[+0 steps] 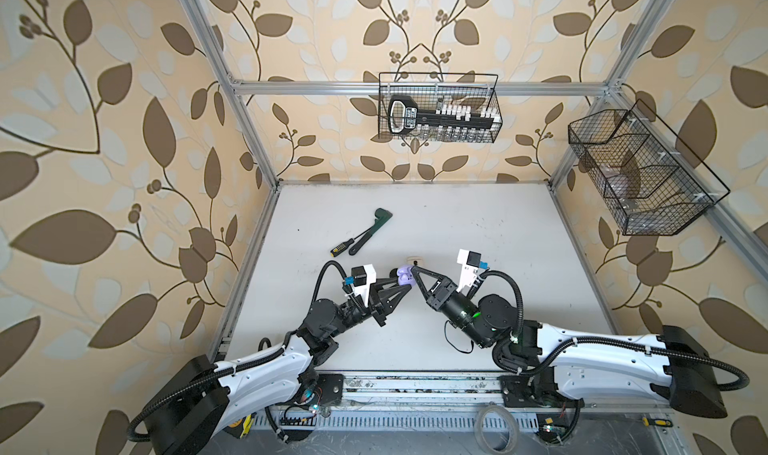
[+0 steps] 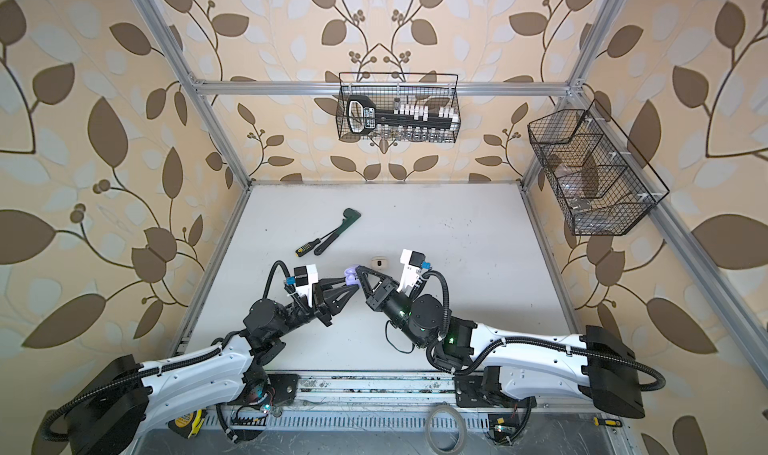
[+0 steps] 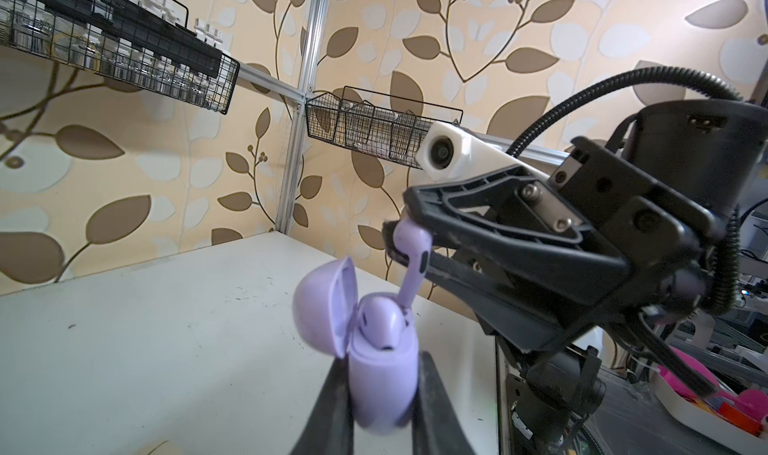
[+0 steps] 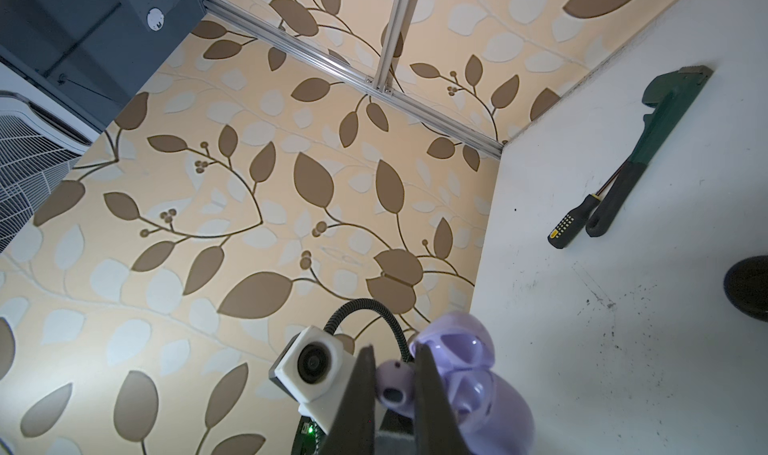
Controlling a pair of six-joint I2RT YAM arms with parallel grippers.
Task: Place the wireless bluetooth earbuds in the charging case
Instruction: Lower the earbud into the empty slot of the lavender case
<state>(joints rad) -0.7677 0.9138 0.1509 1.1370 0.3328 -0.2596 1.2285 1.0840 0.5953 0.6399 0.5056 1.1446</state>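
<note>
Lavender case (image 3: 374, 390) is clamped, lid open, by the left gripper (image 3: 382, 361), one earbud (image 3: 380, 324) seated. The second earbud (image 3: 411, 257), pinched by the right gripper (image 4: 392, 374), is poised at the free socket, not yet pushed home.

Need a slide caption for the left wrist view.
Left pincer grips the open lavender charging case, one earbud seated; right pincer holds the second lavender earbud stem-down at its mouth.

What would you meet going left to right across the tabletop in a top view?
Screwdriver, wrench, lavender charging case, then the right arm's wrist camera. The cream case overlaps the lavender one, so it is left out.
</note>
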